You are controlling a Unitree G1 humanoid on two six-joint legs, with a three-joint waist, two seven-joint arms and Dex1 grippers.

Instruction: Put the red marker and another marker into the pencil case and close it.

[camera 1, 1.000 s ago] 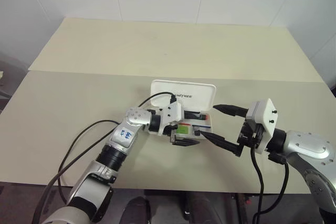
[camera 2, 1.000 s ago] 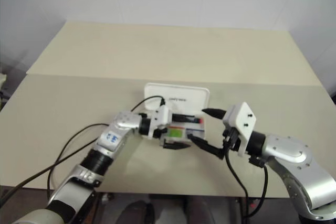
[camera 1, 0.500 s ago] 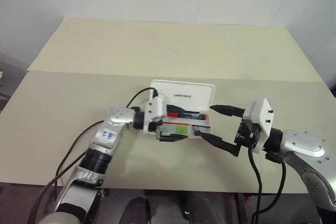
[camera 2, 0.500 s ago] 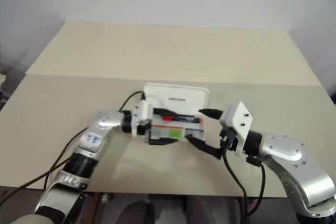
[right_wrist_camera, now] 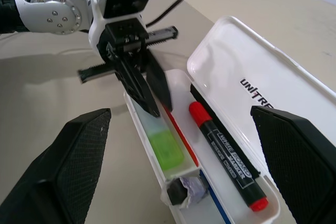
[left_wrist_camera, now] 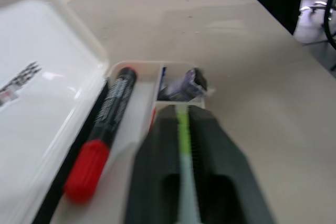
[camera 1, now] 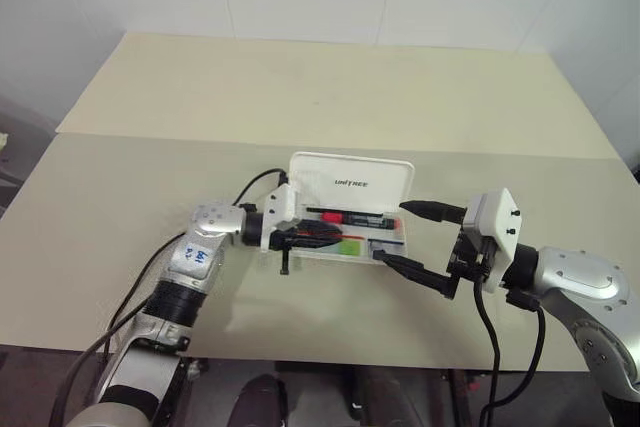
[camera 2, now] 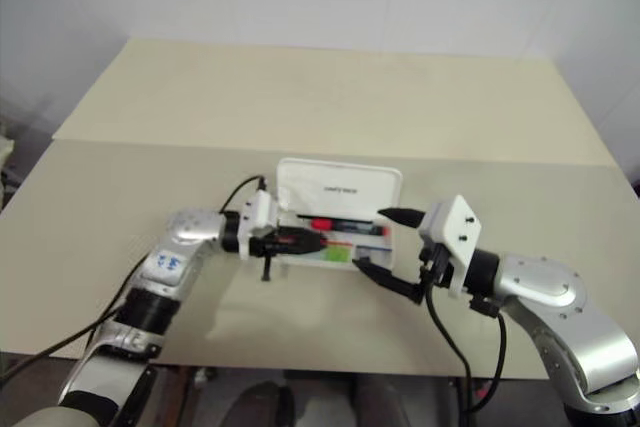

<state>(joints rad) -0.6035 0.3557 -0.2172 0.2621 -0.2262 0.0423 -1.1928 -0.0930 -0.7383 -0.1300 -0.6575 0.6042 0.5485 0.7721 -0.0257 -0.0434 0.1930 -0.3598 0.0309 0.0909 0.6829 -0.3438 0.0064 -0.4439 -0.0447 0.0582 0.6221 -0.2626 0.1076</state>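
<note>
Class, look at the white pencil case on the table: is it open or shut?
Open. The pencil case has its lid raised behind the tray, and the red marker and green-and-white block lie exposed inside.

Pencil case (camera 1: 352, 183) lid: I read "UNITREE" in dark letters.
Red marker (right_wrist_camera: 224, 153) barrel: I read "WHITE BOARD", the rest too small.

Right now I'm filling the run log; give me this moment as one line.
pencil case: open | red marker: inside | green-and-white block: inside | left tool: shut, over the case | right tool: open, beside the case | lid: not yet closed
</note>
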